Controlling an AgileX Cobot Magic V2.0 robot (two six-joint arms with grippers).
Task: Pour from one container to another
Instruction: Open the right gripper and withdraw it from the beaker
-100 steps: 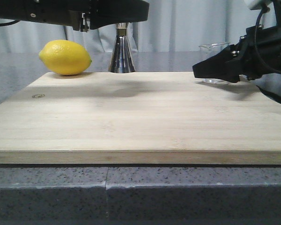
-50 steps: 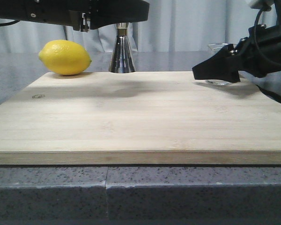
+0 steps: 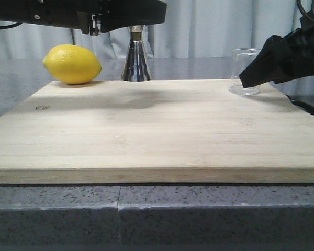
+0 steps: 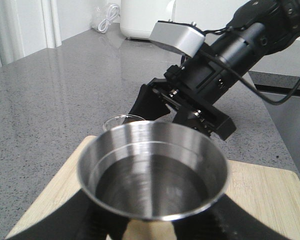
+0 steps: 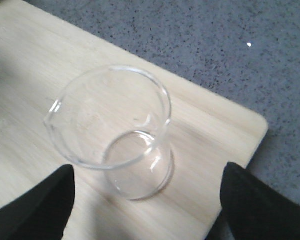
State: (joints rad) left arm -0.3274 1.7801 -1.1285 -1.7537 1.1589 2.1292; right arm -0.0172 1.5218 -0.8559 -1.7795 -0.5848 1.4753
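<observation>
The clear glass beaker (image 3: 244,70) stands upright near the back right corner of the wooden board (image 3: 157,130). My right gripper (image 3: 254,73) is open. Its fingers (image 5: 35,205) flank the beaker (image 5: 115,135) with wide gaps and do not touch it. The steel jigger (image 3: 136,57) is held in the air above the board. Its upper cup is hidden behind my left gripper (image 3: 131,13). In the left wrist view the jigger's cup (image 4: 152,170) fills the middle. My left gripper (image 4: 151,227) is shut on the jigger just under the cup. The beaker's rim (image 4: 122,119) shows beyond it.
A yellow lemon (image 3: 72,64) lies at the board's back left, close to the jigger. Grey speckled countertop (image 3: 157,209) surrounds the board. The right arm (image 4: 205,85) reaches in over the far end of the board. A curtain hangs behind.
My right gripper has drawn back to the right and slightly up, uncovering most of the beaker. The left arm and the jigger have not moved.
</observation>
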